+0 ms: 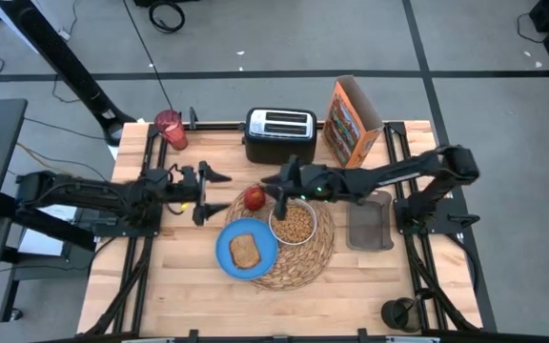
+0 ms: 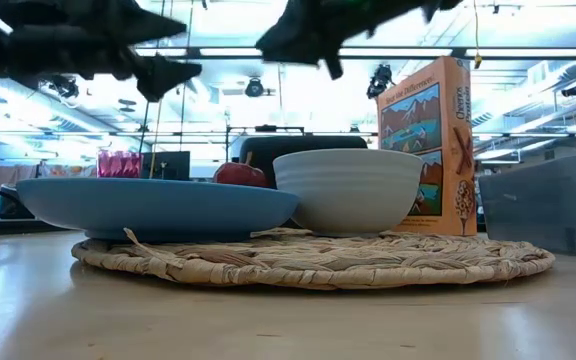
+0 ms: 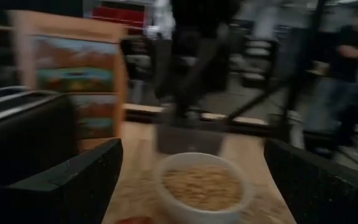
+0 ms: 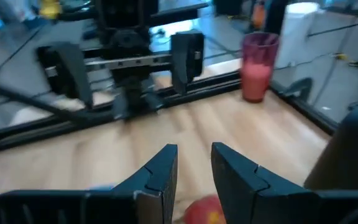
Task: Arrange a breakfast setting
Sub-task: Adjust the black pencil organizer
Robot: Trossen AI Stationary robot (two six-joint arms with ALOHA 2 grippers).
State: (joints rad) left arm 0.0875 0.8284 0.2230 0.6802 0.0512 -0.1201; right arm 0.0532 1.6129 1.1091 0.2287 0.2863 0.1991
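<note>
Cereal box (image 2: 426, 146) shows mountain artwork; its lettering is unreadable.

Both dark arms reach inward, facing each other: the left pincer (image 1: 201, 191) hangs spread wide and empty, while opposite it the right pincer (image 1: 281, 187) holds its fingers (image 4: 157, 177) narrowly parted.

I have 4 views: overhead angled down on the table (image 1: 184, 286); 1 level at tabletop, close to the placemat (image 2: 308, 262); 2 wrist views facing each other across the bowl (image 3: 202, 186).
</note>
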